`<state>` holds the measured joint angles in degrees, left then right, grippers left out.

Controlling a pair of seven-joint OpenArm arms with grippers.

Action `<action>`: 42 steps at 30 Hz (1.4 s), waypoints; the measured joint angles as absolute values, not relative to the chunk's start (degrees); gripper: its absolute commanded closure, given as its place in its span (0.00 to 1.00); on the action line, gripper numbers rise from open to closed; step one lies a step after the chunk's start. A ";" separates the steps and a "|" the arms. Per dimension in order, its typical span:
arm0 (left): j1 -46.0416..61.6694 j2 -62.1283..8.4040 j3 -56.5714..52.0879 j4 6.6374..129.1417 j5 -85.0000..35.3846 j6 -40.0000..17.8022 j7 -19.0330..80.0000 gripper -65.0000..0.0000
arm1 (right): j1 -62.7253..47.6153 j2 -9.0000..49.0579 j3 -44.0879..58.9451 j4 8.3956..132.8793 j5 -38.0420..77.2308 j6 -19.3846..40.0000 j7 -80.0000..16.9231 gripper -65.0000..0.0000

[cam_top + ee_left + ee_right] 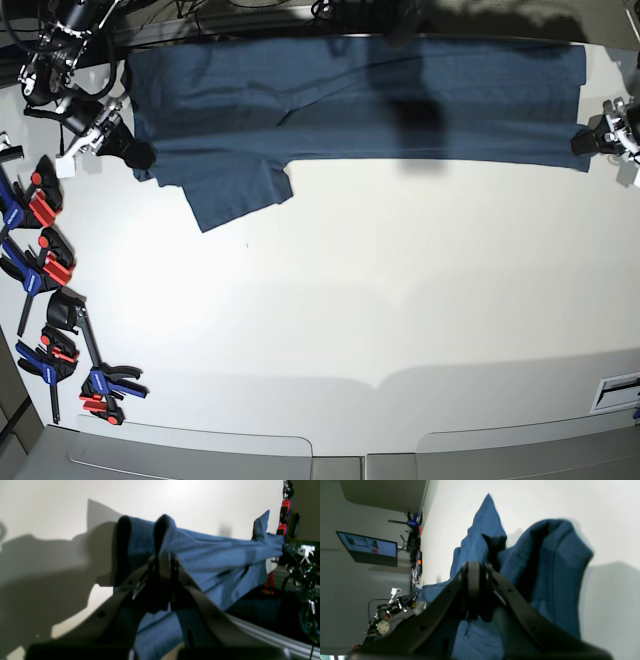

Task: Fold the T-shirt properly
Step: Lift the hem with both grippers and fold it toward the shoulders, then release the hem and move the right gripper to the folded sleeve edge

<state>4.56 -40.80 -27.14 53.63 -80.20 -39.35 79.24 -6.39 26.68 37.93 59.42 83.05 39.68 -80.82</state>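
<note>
Step in hand, at a guess: stretching the T-shirt (pixel 350 100) out flat, pulled tight between two arms, ready for a fold. Lying along the far edge of the white tabletop (pixel 330 300), spread wide from one side to the other, with one sleeve (pixel 235 190) poking down toward the middle.

Left gripper (pixel 162 555) pinched shut on a bunched bit of blue cloth (seen close up in the left wrist view, with the cloth puffing up above the fingers (pixel 165 565)). Out at the right end of the shirt in the base view.

Right gripper (pixel 476 567) also squeezed shut on the T-shirt, with folds of cloth standing up past the fingers (pixel 473 580). At the left end of the shirt in the base view, near the sleeve.

Next move, most likely: opening both grippers to let go of the held ends, leaving the shirt along the far edge. Needs a gentle release so the cloth stays smooth and not lumpy.

A row of red and blue clamps (pixel 45 270) down the left side of the tabletop, well apart from the shirt.
</note>
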 measured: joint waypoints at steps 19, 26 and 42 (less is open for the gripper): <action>4.58 -40.82 -27.14 53.63 -80.14 -39.48 79.94 0.79 | -7.29 26.72 37.93 59.42 83.05 39.66 -80.62 0.75; 4.56 -40.82 -27.14 53.63 -80.16 -39.48 79.55 0.79 | -7.29 26.72 37.93 59.44 83.05 39.66 -80.64 0.72; 4.08 -49.34 -27.14 53.63 -83.57 -39.51 79.53 0.79 | -2.39 33.06 38.00 59.44 83.02 39.68 -80.79 0.72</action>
<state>4.08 -49.34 -27.14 53.63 -83.57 -39.51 79.53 -2.39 33.06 38.00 59.44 83.02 39.68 -80.79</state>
